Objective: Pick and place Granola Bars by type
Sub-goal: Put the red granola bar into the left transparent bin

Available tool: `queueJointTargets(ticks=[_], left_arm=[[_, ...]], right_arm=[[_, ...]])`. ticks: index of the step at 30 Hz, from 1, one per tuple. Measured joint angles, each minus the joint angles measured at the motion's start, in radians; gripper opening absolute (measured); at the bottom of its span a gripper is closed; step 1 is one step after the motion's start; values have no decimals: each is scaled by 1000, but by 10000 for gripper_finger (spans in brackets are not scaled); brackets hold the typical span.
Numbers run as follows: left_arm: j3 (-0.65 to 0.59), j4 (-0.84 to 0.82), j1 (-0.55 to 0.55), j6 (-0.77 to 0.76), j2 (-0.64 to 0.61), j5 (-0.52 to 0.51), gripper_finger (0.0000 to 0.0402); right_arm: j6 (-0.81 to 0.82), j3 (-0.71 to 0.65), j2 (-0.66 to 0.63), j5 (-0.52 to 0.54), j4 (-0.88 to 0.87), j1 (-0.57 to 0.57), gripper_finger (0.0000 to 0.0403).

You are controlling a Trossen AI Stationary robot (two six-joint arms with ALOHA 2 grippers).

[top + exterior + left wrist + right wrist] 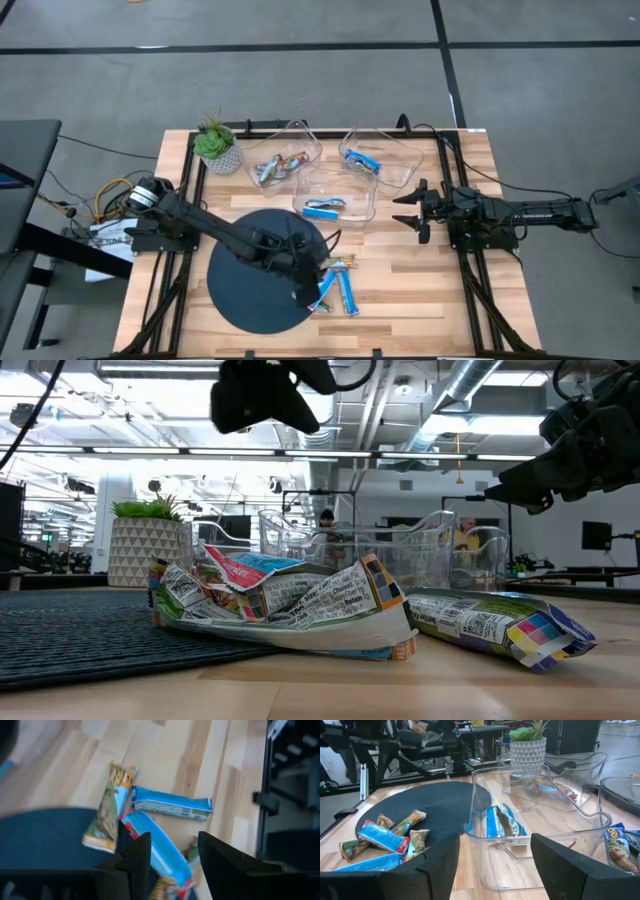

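Several granola bars (335, 285) lie heaped at the right edge of the dark round mat (255, 285), partly on the wood. In the left wrist view a blue bar with a red end (160, 852) lies below, beside a plain blue bar (172, 806) and an orange-ended bar (111, 807). My left gripper (306, 294) hovers open above this heap (290, 605), with its fingers (137, 860) either side of the red-ended bar and clear of it. My right gripper (413, 210) waits open at the table's right side. More bars lie in the clear bins.
Three clear bins stand at the far middle. The left bin (288, 150) holds silver-red bars, the right bin (385, 150) a blue bar, and the nearer bin (335, 205) a blue bar (502, 822). A potted plant (217, 145) stands far left. Black frame rails run along both table sides.
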Motion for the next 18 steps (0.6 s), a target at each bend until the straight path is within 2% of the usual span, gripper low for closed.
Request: queueJointTargets(ticks=[5,9,18], left_arm=[[-1,38,-24,-159,48,14,155],[40,74,-33,-194,112,63,155],[219,-162,-50,-217,243,28,155]], right_arm=[[0,0,0,0,-1,0,240],[0,0,0,0,-6,0,240],[0,0,0,0,-21,0,240]])
